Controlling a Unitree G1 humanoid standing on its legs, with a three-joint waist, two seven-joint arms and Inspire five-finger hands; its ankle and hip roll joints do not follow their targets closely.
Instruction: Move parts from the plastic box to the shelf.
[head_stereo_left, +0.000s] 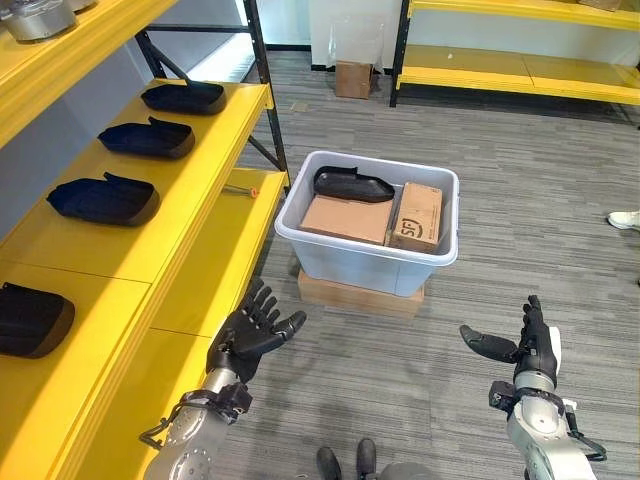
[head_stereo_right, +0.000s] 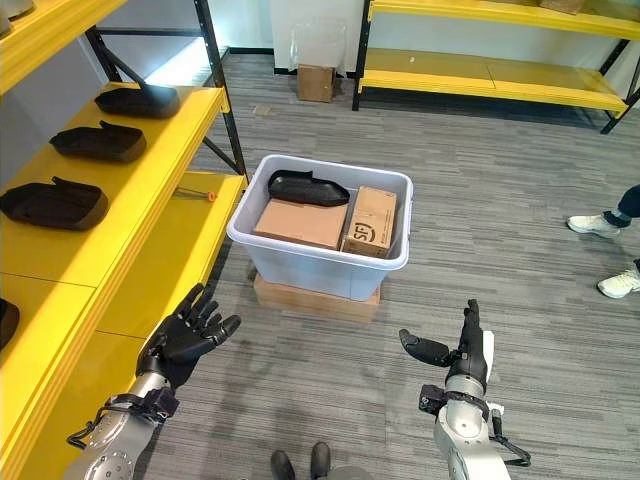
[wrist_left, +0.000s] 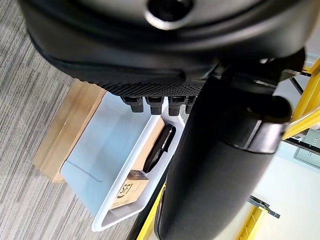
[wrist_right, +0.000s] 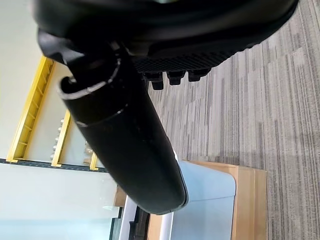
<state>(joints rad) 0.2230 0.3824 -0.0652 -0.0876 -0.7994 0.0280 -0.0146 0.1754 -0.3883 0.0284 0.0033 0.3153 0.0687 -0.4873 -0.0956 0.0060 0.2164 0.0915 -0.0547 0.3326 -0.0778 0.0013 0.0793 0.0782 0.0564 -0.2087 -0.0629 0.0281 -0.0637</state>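
A pale grey plastic box (head_stereo_left: 366, 262) stands in the middle of the scene. Inside it a black moulded part (head_stereo_left: 352, 185) lies with two cardboard cartons (head_stereo_left: 346, 218). Several more black parts (head_stereo_left: 103, 199) rest in a row on the yellow shelf (head_stereo_left: 190, 180) to the left. My left hand (head_stereo_left: 248, 335) hovers open, fingers spread, in front of the box near the shelf edge and holds nothing. My right hand (head_stereo_left: 523, 346) is open and empty too, raised above the carpet to the front right of the box. The left wrist view shows the box (wrist_left: 125, 165) past the fingers.
The box sits on a flat cardboard carton (head_stereo_left: 360, 295). A second yellow rack (head_stereo_left: 520, 60) stands at the back with a small cardboard carton (head_stereo_left: 352, 78) beside it. A person's shoes (head_stereo_right: 600, 225) show at the right edge. Open carpet lies between my hands.
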